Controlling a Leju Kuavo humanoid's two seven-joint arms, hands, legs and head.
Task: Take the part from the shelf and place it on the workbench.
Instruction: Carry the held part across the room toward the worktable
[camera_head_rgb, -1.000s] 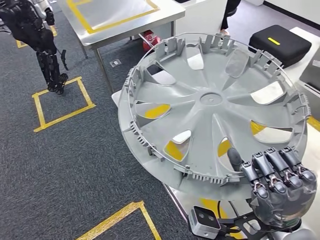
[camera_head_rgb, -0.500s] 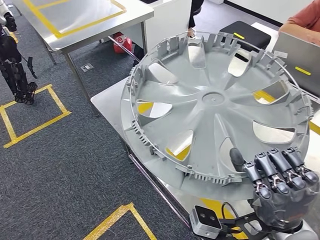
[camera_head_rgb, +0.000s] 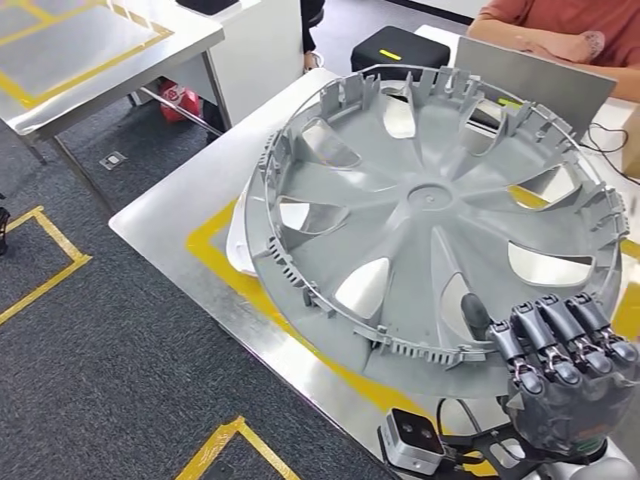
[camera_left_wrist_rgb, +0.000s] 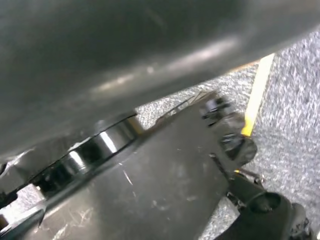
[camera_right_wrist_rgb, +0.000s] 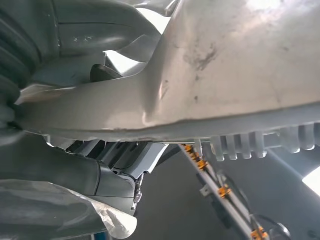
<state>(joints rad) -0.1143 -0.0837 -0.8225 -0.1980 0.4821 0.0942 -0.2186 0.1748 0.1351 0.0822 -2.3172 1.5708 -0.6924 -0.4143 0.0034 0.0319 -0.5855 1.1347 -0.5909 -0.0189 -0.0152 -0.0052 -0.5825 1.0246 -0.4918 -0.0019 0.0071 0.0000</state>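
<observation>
The fingers of the right hand are curled over the near rim of the part, a large grey wheel cover, and they grip it there; the thumb is in view, its dark tip on the upper, inner side. In the right wrist view the rim of the part lies close against the hand. The left hand I cannot judge: the left wrist view is blurred and dark, so I cannot tell if its fingers are open or closed.

The part is held in the air, tilted, with its ribbed inner side facing up. I think the grip at the rim is chosen because the cover is wide and thin, and the rim gives the only firm edge to close on. With one hand at one side, it may swing or bend.

It hangs over the surface, a shiny steel top with a yellow tape line near its near-left corner. A white object lies under the part's left edge. At the far edge sit a laptop and a person's arm, so open room is toward the near-left corner; the part is not yet set down.
</observation>
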